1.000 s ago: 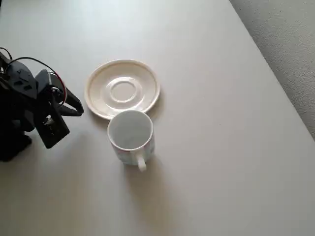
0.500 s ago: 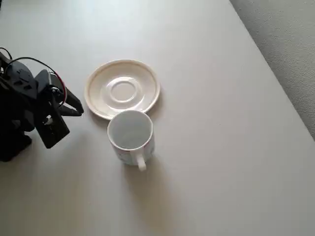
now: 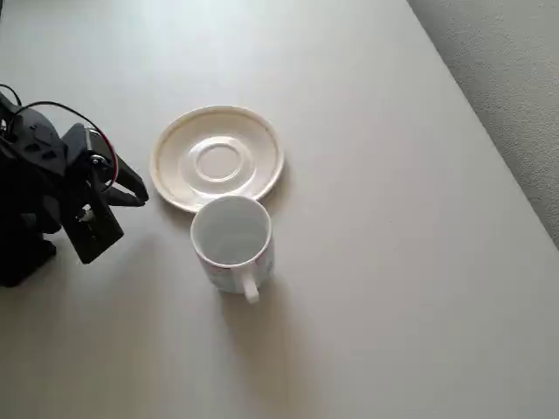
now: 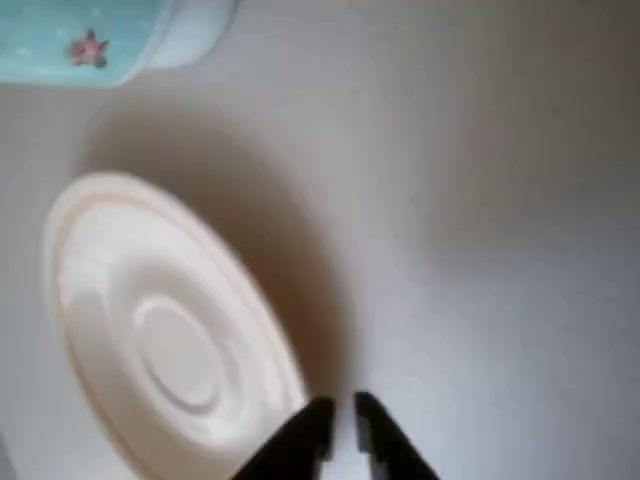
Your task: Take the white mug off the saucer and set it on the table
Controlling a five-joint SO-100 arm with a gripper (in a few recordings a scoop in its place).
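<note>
The white mug stands upright on the table, its handle pointing toward the bottom of the overhead view. It sits just below the saucer, rim close to rim, and the saucer's centre well is bare. My black gripper is at the left, a short gap from the saucer's left edge, shut with nothing between its fingers. In the wrist view the gripper shows two tips almost together beside the saucer. The mug peeks in at the top left with a teal pattern.
The table's straight edge runs diagonally at the upper right of the overhead view, with grey carpet beyond it. The arm's black body with red and black wires occupies the left edge.
</note>
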